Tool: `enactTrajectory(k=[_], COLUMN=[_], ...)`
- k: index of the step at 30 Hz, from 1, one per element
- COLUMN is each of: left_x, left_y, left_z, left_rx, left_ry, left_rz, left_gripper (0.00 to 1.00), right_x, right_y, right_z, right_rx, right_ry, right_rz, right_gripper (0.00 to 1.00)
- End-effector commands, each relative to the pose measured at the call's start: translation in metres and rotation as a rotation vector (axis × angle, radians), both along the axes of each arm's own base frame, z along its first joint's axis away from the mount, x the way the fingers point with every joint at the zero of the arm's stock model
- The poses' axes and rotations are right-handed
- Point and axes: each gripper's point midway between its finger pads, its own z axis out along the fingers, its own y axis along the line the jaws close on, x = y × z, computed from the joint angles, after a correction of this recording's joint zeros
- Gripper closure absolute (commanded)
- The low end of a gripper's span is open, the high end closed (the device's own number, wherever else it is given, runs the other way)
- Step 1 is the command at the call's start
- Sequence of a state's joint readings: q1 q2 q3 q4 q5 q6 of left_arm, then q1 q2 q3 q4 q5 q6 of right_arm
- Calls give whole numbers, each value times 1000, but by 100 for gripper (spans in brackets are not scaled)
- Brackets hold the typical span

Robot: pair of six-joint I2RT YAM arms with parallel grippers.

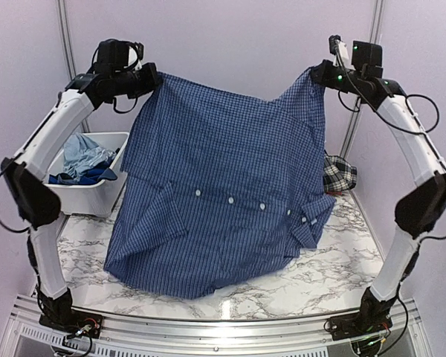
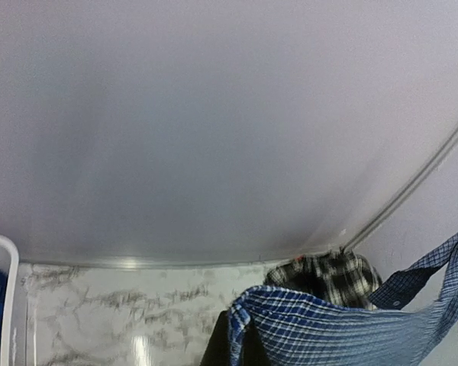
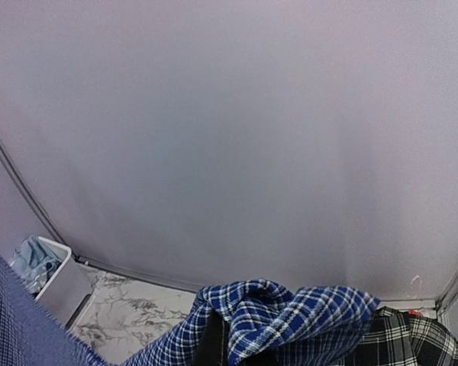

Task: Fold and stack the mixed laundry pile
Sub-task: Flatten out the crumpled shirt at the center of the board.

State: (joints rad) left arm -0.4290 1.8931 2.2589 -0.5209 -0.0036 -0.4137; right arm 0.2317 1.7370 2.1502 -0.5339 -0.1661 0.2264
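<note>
1. Upper left of the overhead view: left gripper [image 1: 150,78] clenched on one top corner of the navy check shirt [image 1: 223,186], above the white bin [image 1: 89,197]
2. Centre: shirt hangs spread, hem on the marble table [image 1: 342,260]; it looks soft, light and limp
3. Upper right: right gripper [image 1: 317,74] pinches the other corner, above the plaid piece [image 1: 340,175]; seams look like the surest hold

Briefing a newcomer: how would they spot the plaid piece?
On the marble table, look to the far right corner, behind the navy checked shirt held aloft. The plaid piece lies crumpled there, black-and-white where the shirt is blue.
</note>
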Motion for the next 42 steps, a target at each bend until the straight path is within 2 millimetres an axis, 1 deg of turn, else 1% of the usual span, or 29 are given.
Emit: enactTrajectory(k=[1, 2, 3, 4, 5, 6, 9, 12, 14, 16, 17, 18, 19, 20, 21, 22, 23, 24, 25, 27, 28, 30, 32, 35, 36, 37, 39, 41, 42], left_x=[-9, -20, -34, -49, -72, -86, -122, -138, -146, -159, -165, -177, -184, -197, -212, -222, -235, -243, -252, -263, -261, -253, -239, -211, -203, -196, -188, -187, -189], left_y=[21, 28, 34, 40, 49, 52, 56, 51, 44, 35, 31, 31, 30, 31, 30, 31, 35, 41, 48, 64, 69, 71, 70, 75, 75, 71, 56, 30, 16], left_z=[154, 181, 204, 221, 243, 254, 271, 250, 224, 189, 167, 149, 125, 103, 79, 50, 27, 2, -16, -42, -51, -70, -90, -123, -135, -146, -170, -197, -212], left_rx=[-267, -322, -355, -374, -390, -391, -346, -292, -262, -232, -220, -208, -196, -186, -172, -150, -133, -127, -129, -121, -107, -62, -14, 59, 85, 107, 147, 195, 233], left_ry=[-394, -479, -559, -622, -691, -728, -778, -702, -624, -526, -472, -432, -378, -337, -294, -240, -199, -152, -127, -93, -68, -16, 44, 125, 161, 189, 254, 318, 346], left_rz=[-70, -89, -100, -101, -104, -113, -153, -206, -263, -340, -372, -396, -410, -428, -452, -458, -454, -436, -409, -338, -306, -279, -257, -180, -168, -171, -198, -255, -287], left_gripper=[100, 100, 100, 100, 100, 100, 100, 100, 100, 100, 100, 100, 100, 96, 83, 61, 32, 6, 2, 1, 1, 1, 1, 1, 1, 1, 1, 1, 1], right_x=[-39, -48, -66, -77, -102, -122, -158, -182, -201, -213, -208, -214, -222, -228, -239, -248, -266, -276, -284, -289, -285, -267, -242, -203, -195, -191, -182, -173, -165], right_y=[-25, -24, -22, -18, -16, -15, -14, -11, -9, -5, 0, 4, 8, 11, 12, 10, 6, -2, -12, -26, -29, -28, -22, -14, -10, -4, -2, 0, 2], right_z=[164, 182, 202, 212, 228, 241, 257, 248, 234, 202, 170, 144, 117, 86, 55, 23, 2, -15, -23, -29, -33, -47, -63, -93, -99, -105, -115, -136, -152], right_rx=[162, 196, 233, 265, 298, 322, 329, 290, 262, 241, 242, 250, 258, 250, 231, 213, 195, 181, 170, 142, 123, 100, 99, 70, 47, 31, 23, 7, 5], right_ry=[-453, -509, -578, -629, -688, -747, -786, -751, -718, -612, -510, -433, -353, -268, -183, -100, -62, -26, -13, -7, 5, 56, 108, 200, 218, 239, 264, 297, 332], right_rz=[19, 55, 105, 153, 208, 250, 299, 330, 349, 376, 392, 416, 446, 467, 470, 459, 448, 402, 346, 259, 234, 215, 223, 226, 247, 286, 288, 294, 291], right_gripper=[100, 100, 100, 100, 100, 100, 100, 100, 100, 100, 100, 100, 100, 99, 90, 70, 46, 11, 3, 1, 1, 2, 2, 5, 7, 9, 13, 19, 21])
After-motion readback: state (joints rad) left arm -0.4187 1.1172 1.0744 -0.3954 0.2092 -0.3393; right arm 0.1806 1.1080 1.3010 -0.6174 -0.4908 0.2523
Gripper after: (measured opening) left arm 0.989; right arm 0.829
